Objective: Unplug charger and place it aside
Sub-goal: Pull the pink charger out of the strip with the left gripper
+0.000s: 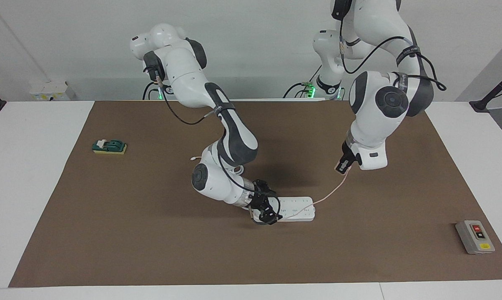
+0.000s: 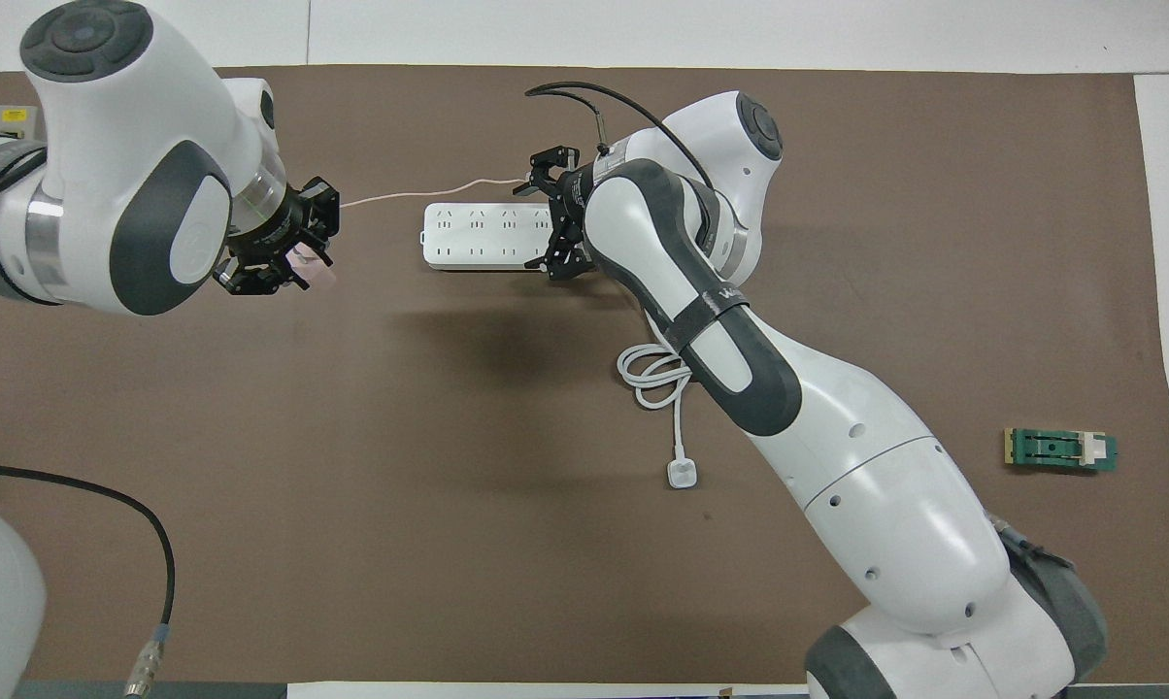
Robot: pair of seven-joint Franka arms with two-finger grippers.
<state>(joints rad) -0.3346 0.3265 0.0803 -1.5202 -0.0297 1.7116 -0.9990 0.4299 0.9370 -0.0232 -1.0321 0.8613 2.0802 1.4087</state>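
Observation:
The pale pink charger (image 2: 315, 275) is out of the socket and hangs in the air, with my left gripper (image 1: 342, 166) shut on it, over bare mat toward the left arm's end of the table. Its thin pink cable (image 1: 332, 192) slopes down from the gripper and runs across the white power strip (image 1: 297, 208). In the overhead view the cable (image 2: 429, 190) stretches from the left gripper (image 2: 283, 257) past the strip's far edge to the right gripper. My right gripper (image 1: 267, 210) sits low at the strip's end toward the right arm, its fingers (image 2: 555, 272) on either side of that end.
A thicker white coiled cord (image 2: 657, 374) with a white plug (image 2: 682, 474) lies nearer the robots than the strip. A green block (image 1: 109, 146) lies toward the right arm's end. A grey switch box (image 1: 475, 236) sits near the mat's corner at the left arm's end.

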